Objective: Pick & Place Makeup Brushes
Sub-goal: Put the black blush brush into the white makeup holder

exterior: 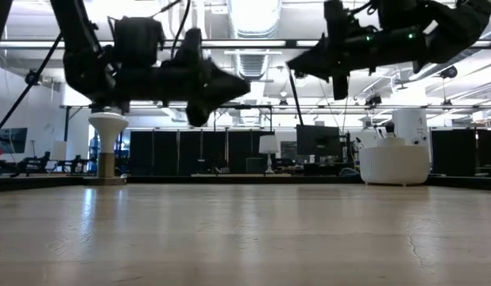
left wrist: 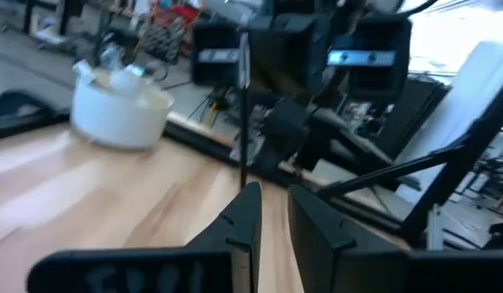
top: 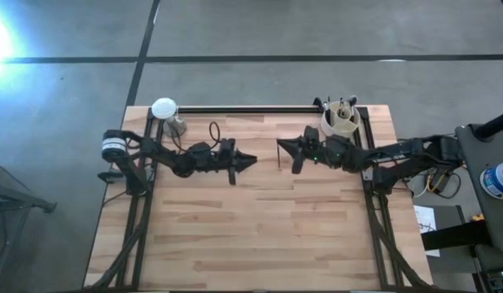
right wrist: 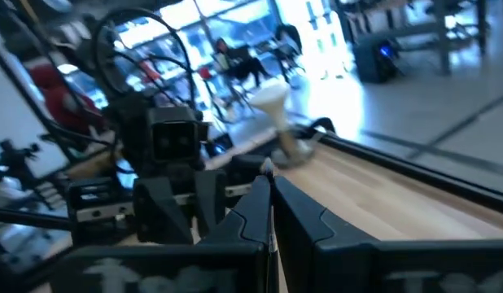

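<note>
In progress: right hand [top: 281,147], centre of the high view, clenched on one upright makeup brush [top: 278,157] above the desk [top: 260,236]; left hand [top: 250,160] opposite, slightly parted, empty; remaining brushes in white cup [top: 342,120], upper right.

Pale wood-plank table [top: 260,236]; white cup [top: 341,122] with brushes [top: 343,106] far right corner; white stand [top: 164,109] far left.

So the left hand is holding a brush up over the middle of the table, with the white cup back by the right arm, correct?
Not quite: the right hand holds the brush, as the high view shows. The left hand faces it, and the white cup is by the right arm.
</note>
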